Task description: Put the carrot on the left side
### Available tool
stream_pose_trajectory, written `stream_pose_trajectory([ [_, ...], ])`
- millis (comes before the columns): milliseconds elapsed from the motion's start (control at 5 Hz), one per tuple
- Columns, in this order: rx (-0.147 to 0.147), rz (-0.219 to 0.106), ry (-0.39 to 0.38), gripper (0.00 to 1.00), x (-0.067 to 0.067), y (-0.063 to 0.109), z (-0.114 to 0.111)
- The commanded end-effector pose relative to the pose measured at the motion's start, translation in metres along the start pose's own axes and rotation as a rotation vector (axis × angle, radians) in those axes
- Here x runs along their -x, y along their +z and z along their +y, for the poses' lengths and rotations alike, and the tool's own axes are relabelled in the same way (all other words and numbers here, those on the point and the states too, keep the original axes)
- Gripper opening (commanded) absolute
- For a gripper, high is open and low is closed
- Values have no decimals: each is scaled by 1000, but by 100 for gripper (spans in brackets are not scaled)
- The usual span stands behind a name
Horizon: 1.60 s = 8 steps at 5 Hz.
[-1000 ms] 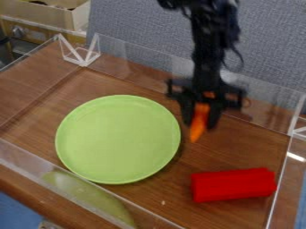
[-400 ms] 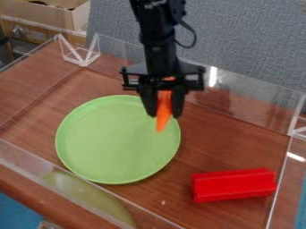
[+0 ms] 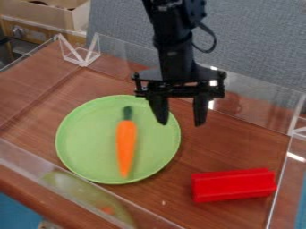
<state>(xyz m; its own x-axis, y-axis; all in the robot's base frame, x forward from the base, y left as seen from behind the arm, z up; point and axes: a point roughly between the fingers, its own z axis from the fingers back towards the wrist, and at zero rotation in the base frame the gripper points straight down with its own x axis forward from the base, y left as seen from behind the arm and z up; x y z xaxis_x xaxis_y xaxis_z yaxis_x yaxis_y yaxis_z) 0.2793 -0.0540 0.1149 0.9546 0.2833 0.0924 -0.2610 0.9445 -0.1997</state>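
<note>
Camera view: the tapered orange toy carrot with its dark green tip (image 3: 125, 146) lies on the round light-green plate (image 3: 79, 143), near its middle. The black jointed end effector (image 3: 180, 107) has its fingers apart, holding nothing. If this placement suffices, lift straight up, avoiding the carrot.

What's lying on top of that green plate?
An orange carrot with a dark green tip rests on the plate. The black gripper hangs over the plate's upper right part, apart from the carrot. Whatever lies beneath the plate is hidden.
</note>
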Motion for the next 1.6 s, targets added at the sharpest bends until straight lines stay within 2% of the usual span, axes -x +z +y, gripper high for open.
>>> stream_pose_trajectory([
  [0, 6, -52, 27, 100, -1, 18, 12],
  [200, 0, -61, 37, 100, 5, 31, 34],
  [400, -11, -88, 64, 100, 10, 40, 73],
  [600, -27, -112, 77, 100, 18, 38, 104],
  [800, -43, -119, 74, 100, 17, 27, 131],
  [1000, -62, -111, 54, 100, 13, 9, 145],
  [1200, -84, -88, 13, 100, 9, -13, 145],
  [1400, -108, -84, 67, 0, 13, -31, 145],
])
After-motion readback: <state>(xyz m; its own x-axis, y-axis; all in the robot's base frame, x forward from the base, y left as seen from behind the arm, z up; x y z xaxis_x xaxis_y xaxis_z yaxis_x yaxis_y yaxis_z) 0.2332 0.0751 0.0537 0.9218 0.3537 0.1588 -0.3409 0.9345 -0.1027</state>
